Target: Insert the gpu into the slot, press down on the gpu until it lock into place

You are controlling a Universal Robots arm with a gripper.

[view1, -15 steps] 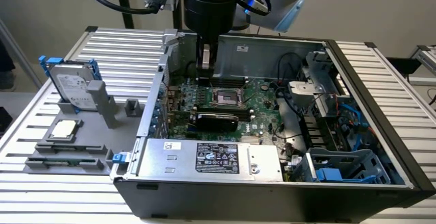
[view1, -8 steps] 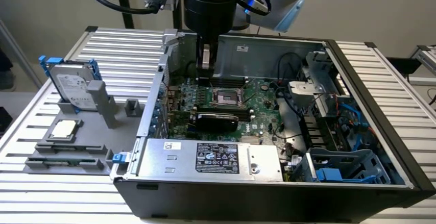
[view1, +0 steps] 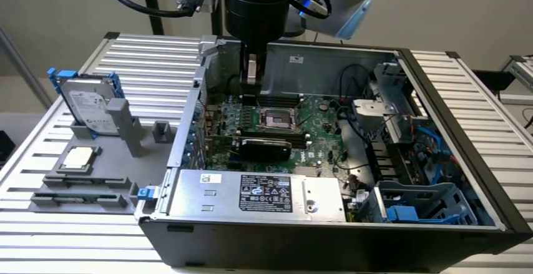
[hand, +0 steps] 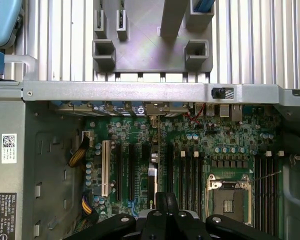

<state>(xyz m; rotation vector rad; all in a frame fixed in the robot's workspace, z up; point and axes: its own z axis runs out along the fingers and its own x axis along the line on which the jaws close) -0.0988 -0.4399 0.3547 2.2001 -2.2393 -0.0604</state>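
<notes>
As the gripper point(view1: 251, 98) of a Universal Robots arm hangs inside an open desktop computer case point(view1: 333, 249), its jaws are pressed together with nothing between them. The gpu point(view1: 264, 148) stands on edge on the green motherboard point(view1: 323, 135), its black cover face turned toward the power supply point(view1: 249, 193), between that silver box and the CPU socket point(view1: 275, 119). In the exterior view the fingertips sit above and just behind the card; they do not touch its top edge. In the wrist view the closed black fingers point(hand: 161, 206) point down at a row of black expansion slots point(hand: 131, 172) and one white slot point(hand: 106, 167). Outside the case, on the slatted aluminium table point(view1: 67, 243) at the exterior view's left, a hard drive point(view1: 86, 102) with blue rails stands in a grey holder point(view1: 125, 127).
</notes>
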